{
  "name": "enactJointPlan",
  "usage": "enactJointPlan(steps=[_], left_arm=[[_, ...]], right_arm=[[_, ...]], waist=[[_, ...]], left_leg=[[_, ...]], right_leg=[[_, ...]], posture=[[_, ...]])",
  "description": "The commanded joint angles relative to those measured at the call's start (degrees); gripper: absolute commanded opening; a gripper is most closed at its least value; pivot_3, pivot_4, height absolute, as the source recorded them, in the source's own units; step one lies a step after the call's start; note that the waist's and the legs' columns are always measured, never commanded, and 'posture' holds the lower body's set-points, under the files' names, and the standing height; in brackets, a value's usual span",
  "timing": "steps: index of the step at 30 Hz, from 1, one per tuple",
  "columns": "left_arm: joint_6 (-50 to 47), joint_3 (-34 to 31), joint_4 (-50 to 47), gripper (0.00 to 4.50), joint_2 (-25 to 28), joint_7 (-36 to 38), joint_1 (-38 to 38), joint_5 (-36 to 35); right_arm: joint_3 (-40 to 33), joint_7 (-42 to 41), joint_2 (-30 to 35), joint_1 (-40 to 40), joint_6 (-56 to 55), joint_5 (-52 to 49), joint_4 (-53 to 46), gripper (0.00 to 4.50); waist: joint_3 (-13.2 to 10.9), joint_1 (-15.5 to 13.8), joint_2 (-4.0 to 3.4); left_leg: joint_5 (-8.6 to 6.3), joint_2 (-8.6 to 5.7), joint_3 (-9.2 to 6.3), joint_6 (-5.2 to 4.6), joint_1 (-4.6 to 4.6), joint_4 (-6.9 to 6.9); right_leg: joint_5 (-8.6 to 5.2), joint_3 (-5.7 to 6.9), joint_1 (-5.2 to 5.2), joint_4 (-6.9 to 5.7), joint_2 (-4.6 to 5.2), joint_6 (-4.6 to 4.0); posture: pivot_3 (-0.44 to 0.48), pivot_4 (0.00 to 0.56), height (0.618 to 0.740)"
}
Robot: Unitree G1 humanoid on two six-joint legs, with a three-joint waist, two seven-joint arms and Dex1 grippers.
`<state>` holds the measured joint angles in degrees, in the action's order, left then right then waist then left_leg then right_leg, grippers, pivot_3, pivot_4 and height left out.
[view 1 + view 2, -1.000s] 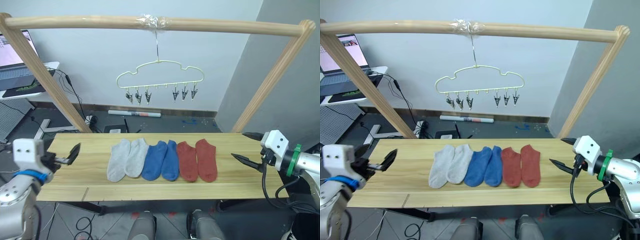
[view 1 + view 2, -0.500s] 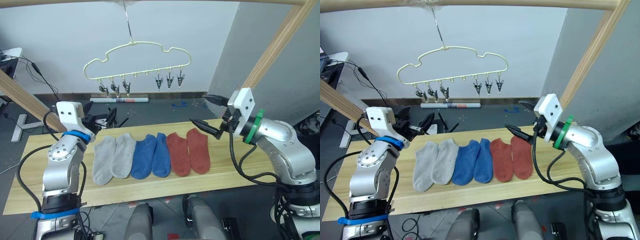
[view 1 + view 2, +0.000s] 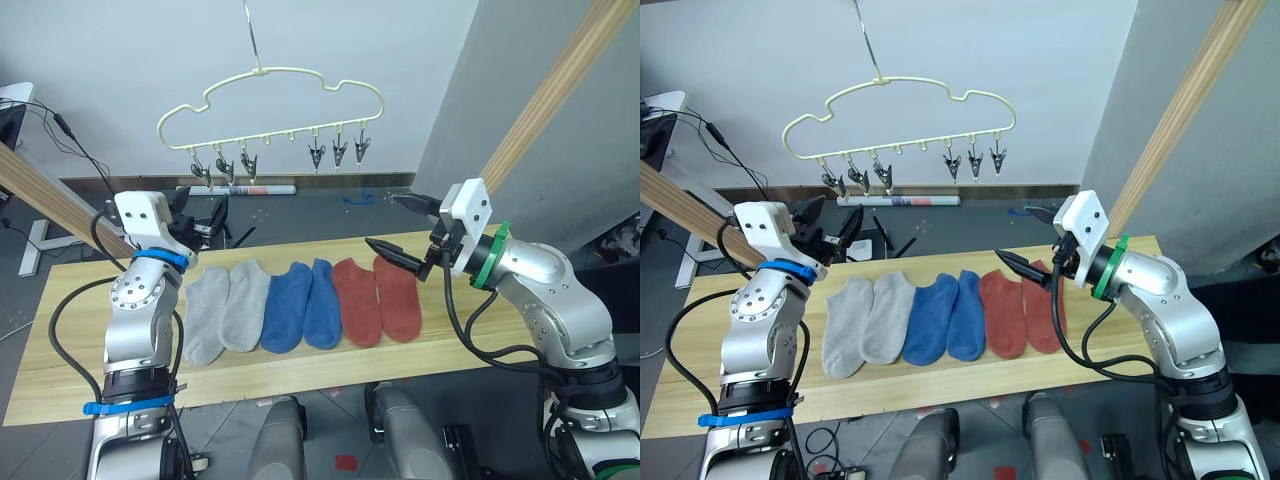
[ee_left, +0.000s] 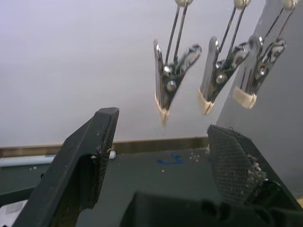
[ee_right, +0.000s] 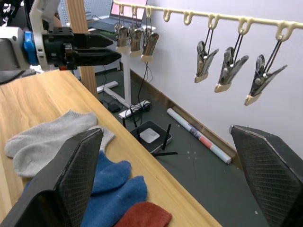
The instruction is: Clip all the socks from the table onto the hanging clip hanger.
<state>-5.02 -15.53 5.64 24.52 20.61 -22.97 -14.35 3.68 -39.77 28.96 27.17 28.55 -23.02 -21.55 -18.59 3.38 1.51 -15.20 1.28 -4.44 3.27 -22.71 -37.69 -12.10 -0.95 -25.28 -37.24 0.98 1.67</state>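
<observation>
Lying on the table [image 3: 300, 370]: six socks [image 3: 300, 308]; both hands [image 3: 827, 222] [image 3: 400, 230] open, empty.

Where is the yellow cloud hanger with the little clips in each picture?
Left eye view: the clip hanger hangs high up, above the socks.
Right eye view: the same hanger hangs high up, above the table.
Left wrist view: three of its clips dangle above the left tool.
Right wrist view: its clip bar runs along the wall.
Shared landmark: the three clips grouped at one end.
</observation>
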Motion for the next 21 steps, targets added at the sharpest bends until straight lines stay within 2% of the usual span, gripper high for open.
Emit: enactJointPlan(steps=[1,12,21], left_arm=[[3.3,-0.4,0.9,3.35,-0.5,-0.9,-1.1,0.6],[6.9,-1.2,5.1,3.35,-0.8,-3.3,-4.7,0.8],[7.1,-0.9,5.7,3.35,-1.8,-4.6,-7.6,0.5]], right_arm=[[0.0,0.2,-0.2,1.5,-0.6,0.2,-1.4,4.50],[-0.3,-2.2,0.4,3.0,-1.6,1.2,1.4,4.50],[-0.1,-4.1,-1.9,6.4,-0.6,-0.9,3.8,4.50]], waist=[[-0.2,0.1,-0.02],[-0.8,0.0,-0.02],[-1.4,0.0,-0.01]], left_leg=[[0.00,0.01,0.00,0.00,-0.03,-0.07],[0.00,-0.02,0.00,0.00,-0.16,-0.22],[0.00,-0.01,-0.01,0.00,-0.17,-0.22]], right_leg=[[0.02,0.00,0.00,-0.01,-0.01,0.03],[0.11,-0.03,-0.03,0.05,0.00,0.18],[0.12,-0.02,-0.04,0.04,-0.01,0.19]], posture=[[-0.127,0.376,0.740],[-0.117,0.384,0.740],[-0.120,0.382,0.740]])
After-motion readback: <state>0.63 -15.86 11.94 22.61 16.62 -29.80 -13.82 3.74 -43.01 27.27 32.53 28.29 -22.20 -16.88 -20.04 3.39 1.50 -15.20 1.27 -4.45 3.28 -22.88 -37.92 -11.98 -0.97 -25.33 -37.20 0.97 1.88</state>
